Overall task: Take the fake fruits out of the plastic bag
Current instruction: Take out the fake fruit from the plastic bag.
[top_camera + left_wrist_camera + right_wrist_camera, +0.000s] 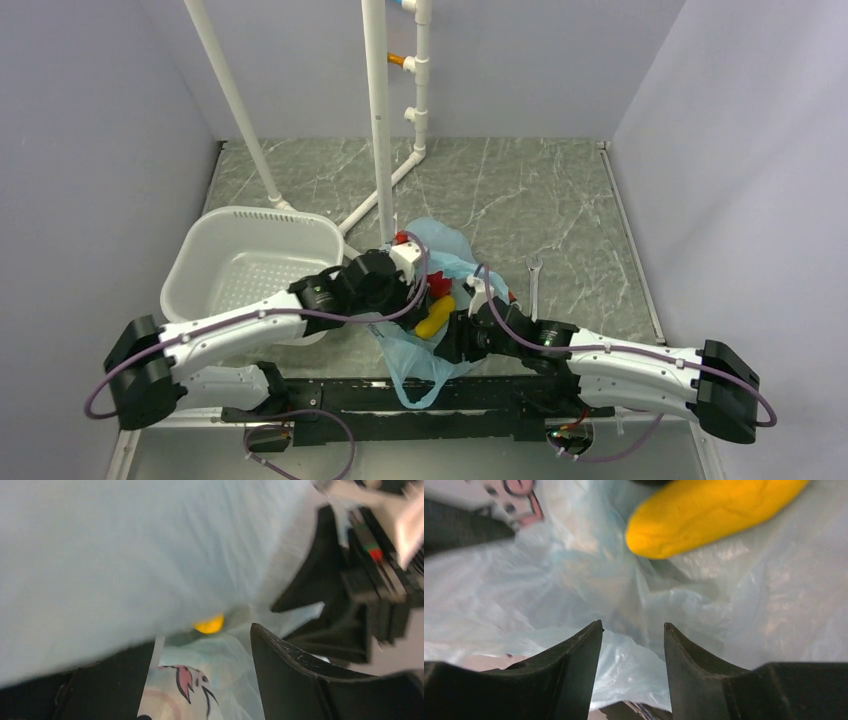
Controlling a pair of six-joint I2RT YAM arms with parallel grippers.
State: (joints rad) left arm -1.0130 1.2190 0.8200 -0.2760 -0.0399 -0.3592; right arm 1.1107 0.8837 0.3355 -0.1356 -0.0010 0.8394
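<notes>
Right gripper (633,630) fingers stood apart, nothing clamped, nosed against the thin crinkly light-blue plastic bag (549,590). Elongated yellow plastic fruit (714,515) lay exposed on the film at the bag's mouth. Left gripper (202,650) was also spread, over the bag. Best move looked like pinning the film with one gripper and closing the other across the fruit's middle, film kept clear. Pink-and-black print (186,680) on the bag showed no readable text.

left wrist view: the plastic bag (125,555) is a soft blur, and a fold of the bag hides all but a tip of the yellow fruit (209,624). right wrist view: that fruit, lying on the bag, runs off the top edge.
</notes>
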